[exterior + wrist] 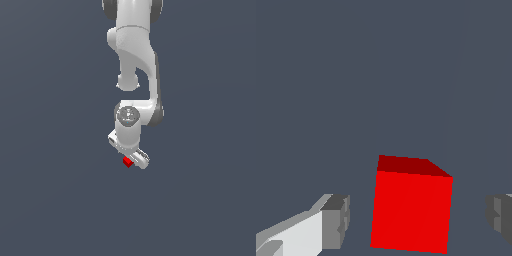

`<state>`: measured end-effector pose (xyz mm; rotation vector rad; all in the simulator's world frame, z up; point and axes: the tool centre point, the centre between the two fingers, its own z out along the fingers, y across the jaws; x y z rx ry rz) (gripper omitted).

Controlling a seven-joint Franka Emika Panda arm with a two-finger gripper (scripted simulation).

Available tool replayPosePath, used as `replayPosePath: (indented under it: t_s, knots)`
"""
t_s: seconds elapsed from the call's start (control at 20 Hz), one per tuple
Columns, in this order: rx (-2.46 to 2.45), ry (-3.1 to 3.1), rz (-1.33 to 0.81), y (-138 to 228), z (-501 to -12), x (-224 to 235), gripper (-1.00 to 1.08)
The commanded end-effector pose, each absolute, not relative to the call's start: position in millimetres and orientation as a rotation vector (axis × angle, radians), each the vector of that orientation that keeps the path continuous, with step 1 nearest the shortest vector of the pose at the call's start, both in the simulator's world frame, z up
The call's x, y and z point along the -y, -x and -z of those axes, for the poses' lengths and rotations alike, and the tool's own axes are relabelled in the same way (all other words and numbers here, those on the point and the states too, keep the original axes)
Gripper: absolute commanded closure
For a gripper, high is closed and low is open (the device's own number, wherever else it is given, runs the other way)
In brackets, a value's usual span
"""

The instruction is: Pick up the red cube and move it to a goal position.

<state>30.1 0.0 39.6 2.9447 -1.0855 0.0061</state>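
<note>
**Red cube sits between spread jaws**

No brand, label or writing can be read on anything in either view.

The red cube point(411, 210) is a plain, flat-faced block with sharp edges; its large facing side is bright red and its narrow upper face is a darker red. In the wrist view it sits between the two grey fingertips point(336, 222), with a clear gap of grey background on each side, so the jaws are spread apart and touch nothing. The fingertips look blocky and matte, with small stepped notches on their inner faces; one joins a smooth white finger body.

In the exterior view the cube point(127, 161) shows as a tiny red spot at the lower end of the gripper point(133, 160), just beside its white housing. The arm point(135, 60) is glossy white with rounded, swollen links and dark grey bands at the joints; a round grey cap marks the wrist joint above the gripper.

The table point(50, 200) is a uniform dark blue-grey surface with no texture, seams or edges visible. Whether the cube rests on it cannot be told.
</note>
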Motion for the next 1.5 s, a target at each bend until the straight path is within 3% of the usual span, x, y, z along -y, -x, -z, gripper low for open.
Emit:
replayPosePath:
  t_s: [0.0, 0.6, 0.65, 1.45]
  knots:
    - [1.144, -2.924, -0.004, -32.4, -30.9, -1.2, -0.92]
    - [1.214, -2.898, 0.0, -35.6, -20.0, -2.6, -0.92]
    - [1.214, -2.898, 0.0, -35.6, -20.0, -2.6, 1.08]
    - [1.214, -2.898, 0.0, -35.3, -30.5, -1.9, 1.08]
